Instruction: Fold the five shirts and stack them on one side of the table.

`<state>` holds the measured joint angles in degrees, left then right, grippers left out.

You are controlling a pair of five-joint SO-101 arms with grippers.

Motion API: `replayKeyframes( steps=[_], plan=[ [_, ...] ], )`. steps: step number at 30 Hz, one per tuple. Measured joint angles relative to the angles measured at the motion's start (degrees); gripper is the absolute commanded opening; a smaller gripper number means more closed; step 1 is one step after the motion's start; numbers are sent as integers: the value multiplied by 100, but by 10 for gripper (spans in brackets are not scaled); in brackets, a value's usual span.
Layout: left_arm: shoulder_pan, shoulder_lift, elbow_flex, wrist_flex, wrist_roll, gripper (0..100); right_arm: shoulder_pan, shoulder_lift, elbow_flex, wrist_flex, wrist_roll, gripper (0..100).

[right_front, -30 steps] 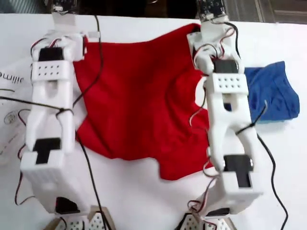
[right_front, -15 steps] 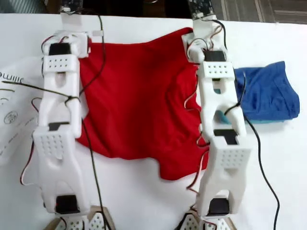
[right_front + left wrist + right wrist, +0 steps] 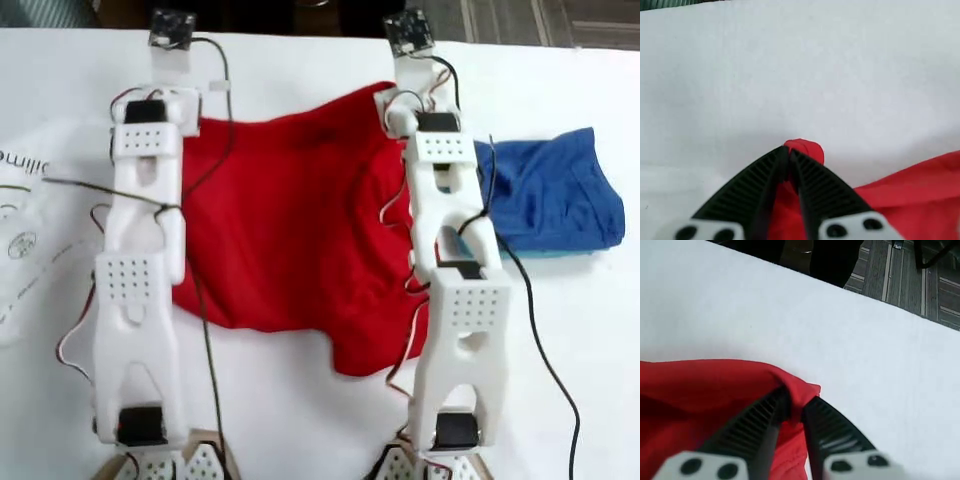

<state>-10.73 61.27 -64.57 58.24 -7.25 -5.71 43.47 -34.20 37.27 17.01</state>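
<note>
Just pulled back towards six o'clock, the left end effector [image 3: 788,151] and right end effector [image 3: 796,399] pinch the red fabric shirt [image 3: 290,230], drawing it flat.

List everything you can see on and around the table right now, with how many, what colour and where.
red shirt: one, red, spread flat on the table between the two arms
blue shirt: one, blue, folded, on the table beside the right arm
plastic wrapper: one, whitish with print, at the table's left edge
table: one, white, under everything
floor: grey, beyond the table's far edge
left arm: one, white with black cables, along the red shirt's left edge
right arm: one, white with black cables, over the red shirt's right edge
left gripper: one, black fingers, shut on a far corner of the red shirt
right gripper: one, black fingers, shut on the other far corner
</note>
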Motion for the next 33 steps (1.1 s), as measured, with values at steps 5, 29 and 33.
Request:
replayKeyframes(
  steps=[5,29,33],
  plan=[
    [26,35,-870,774,0,27,0,0,-299,457,0,21],
    [-62,-3376,-2884,4325,18,27,79,-3262,-2567,4387,9,21],
    [-246,-4097,-2769,4325,-79,27,70,-3921,-2567,4774,9,21]
  ],
)
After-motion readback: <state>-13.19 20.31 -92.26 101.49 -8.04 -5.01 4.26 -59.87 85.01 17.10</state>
